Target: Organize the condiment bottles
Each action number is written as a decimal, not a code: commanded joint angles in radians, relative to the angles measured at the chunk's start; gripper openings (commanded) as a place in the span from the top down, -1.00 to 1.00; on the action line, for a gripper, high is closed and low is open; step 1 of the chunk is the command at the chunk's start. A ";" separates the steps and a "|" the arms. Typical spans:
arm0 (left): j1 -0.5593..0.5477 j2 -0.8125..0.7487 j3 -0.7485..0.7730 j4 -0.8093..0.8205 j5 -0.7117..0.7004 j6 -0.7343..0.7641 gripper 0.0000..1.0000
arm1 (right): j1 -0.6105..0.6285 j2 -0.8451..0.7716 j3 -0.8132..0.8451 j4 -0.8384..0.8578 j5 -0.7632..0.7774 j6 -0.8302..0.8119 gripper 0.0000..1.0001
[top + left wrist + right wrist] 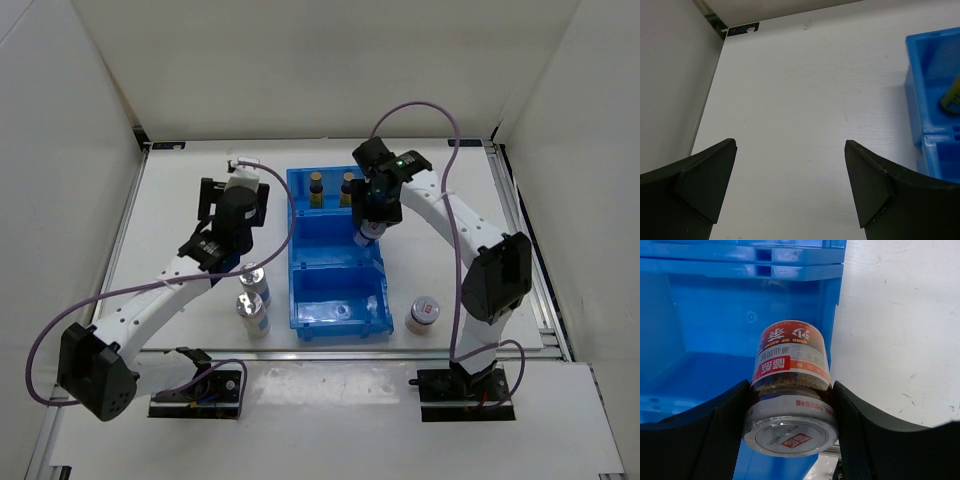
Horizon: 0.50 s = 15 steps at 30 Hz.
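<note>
My right gripper [370, 228] is shut on a short white-capped bottle with red marks [791, 390] and holds it above the middle compartment of the blue bin [300, 250], near its right wall. Two dark amber bottles [316, 188] with tan caps stand in the bin's far compartment. Two silver-lidded blue-labelled shakers [254, 298] stand on the table left of the bin. The second white-capped bottle [424, 315] stands right of the bin. My left gripper [790, 187] is open and empty over bare table left of the bin.
The bin's left side shows at the right edge of the left wrist view [935, 105]. White walls enclose the table on the left, back and right. A purple cable loops over the bin's left side [290, 235].
</note>
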<state>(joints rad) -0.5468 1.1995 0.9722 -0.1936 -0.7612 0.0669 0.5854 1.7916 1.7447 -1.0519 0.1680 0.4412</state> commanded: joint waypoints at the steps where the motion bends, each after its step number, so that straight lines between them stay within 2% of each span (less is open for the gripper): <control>1: -0.041 -0.087 -0.021 0.062 -0.011 0.018 -1.00 | 0.001 0.006 0.062 0.010 0.010 0.010 0.99; 10: -0.041 -0.037 0.019 -0.042 0.020 -0.130 -1.00 | 0.043 0.147 0.039 0.053 -0.038 0.112 0.96; 11: -0.041 -0.037 0.028 -0.055 0.010 -0.147 -1.00 | 0.053 0.158 0.055 0.053 -0.022 0.126 0.81; 13: -0.041 0.001 0.094 -0.127 0.010 -0.238 -1.00 | 0.067 0.193 0.064 0.053 -0.022 0.151 0.64; 15: 0.001 0.024 0.126 -0.208 0.084 -0.282 -1.00 | 0.100 0.239 0.076 0.053 -0.013 0.189 0.49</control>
<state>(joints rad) -0.5762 1.2129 1.0237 -0.2924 -0.7376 -0.0990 0.6441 2.0052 1.7535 -1.0191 0.1543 0.5545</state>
